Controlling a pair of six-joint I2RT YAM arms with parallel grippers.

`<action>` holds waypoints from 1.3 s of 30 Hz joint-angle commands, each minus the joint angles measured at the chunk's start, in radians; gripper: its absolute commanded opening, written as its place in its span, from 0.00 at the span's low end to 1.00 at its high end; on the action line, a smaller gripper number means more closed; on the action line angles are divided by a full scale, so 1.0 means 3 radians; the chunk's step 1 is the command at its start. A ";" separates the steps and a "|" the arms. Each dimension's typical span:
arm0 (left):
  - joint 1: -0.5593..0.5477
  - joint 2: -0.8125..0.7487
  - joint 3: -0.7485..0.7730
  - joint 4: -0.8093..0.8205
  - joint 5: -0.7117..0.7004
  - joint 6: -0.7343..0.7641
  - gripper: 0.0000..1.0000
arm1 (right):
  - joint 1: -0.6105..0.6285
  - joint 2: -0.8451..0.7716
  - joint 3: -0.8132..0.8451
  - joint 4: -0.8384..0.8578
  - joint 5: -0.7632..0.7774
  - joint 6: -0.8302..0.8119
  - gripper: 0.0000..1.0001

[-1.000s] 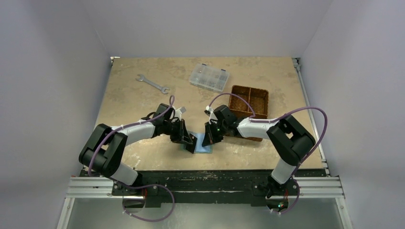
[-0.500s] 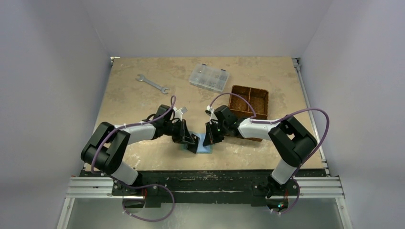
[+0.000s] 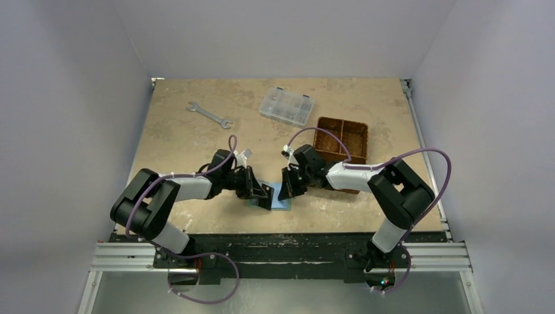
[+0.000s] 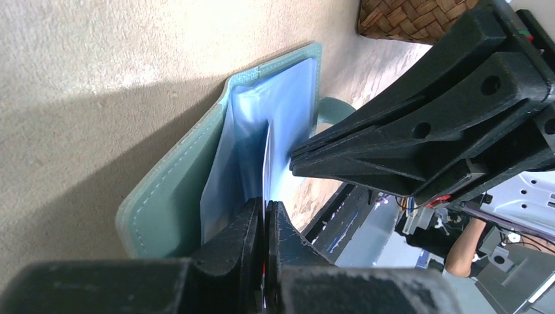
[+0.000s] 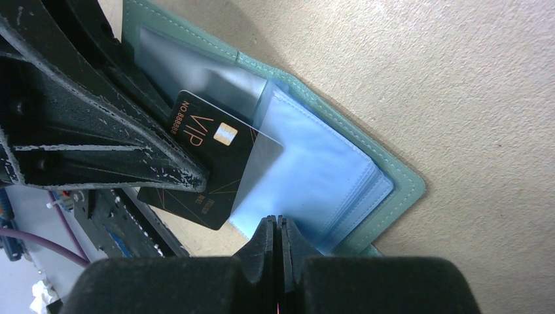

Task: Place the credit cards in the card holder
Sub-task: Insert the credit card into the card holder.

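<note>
The sage-green card holder (image 3: 279, 199) lies open near the table's front edge, with its pale blue pockets (image 5: 314, 163) showing. My left gripper (image 3: 264, 194) is shut on a black credit card (image 5: 196, 170) with gold "VIP" lettering. One corner of the card is inside a clear pocket. In the left wrist view the card (image 4: 266, 154) stands edge-on between my left gripper's (image 4: 264, 208) jaws, over the holder (image 4: 163, 196). My right gripper (image 5: 276, 224) is shut, its tips on the edge of the blue pockets opposite the left fingers (image 5: 85, 131). No other cards show.
A brown woven divided basket (image 3: 342, 140) stands just beyond my right arm, and also shows in the left wrist view (image 4: 406, 16). A clear compartment box (image 3: 286, 106) and a wrench (image 3: 208, 114) lie at the back. The table's front edge is close in front of the holder.
My left gripper has edged a little to the right, toward the holder, with the card in it. The right gripper has stayed on the pockets.
</note>
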 commanded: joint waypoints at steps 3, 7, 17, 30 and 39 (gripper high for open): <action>0.0004 -0.0197 -0.0006 0.0079 -0.0169 0.0104 0.00 | -0.0011 0.0002 -0.0091 -0.0075 0.0271 -0.0133 0.00; 0.0004 -0.0195 -0.0094 0.0337 -0.0165 -0.0010 0.00 | -0.0011 0.0001 -0.0102 -0.0064 0.0271 -0.0128 0.00; -0.0021 -0.0152 -0.0140 0.0565 -0.0154 -0.0094 0.00 | -0.0011 -0.0024 -0.0123 -0.0059 0.0276 -0.0119 0.00; -0.0138 -0.0140 -0.0139 0.0642 -0.0274 -0.0033 0.00 | -0.0008 -0.0003 -0.0113 -0.0048 0.0255 -0.0108 0.00; -0.0144 -0.0242 0.0057 0.0070 -0.0478 0.0374 0.00 | -0.0008 0.0003 -0.0123 -0.0043 0.0235 -0.0113 0.00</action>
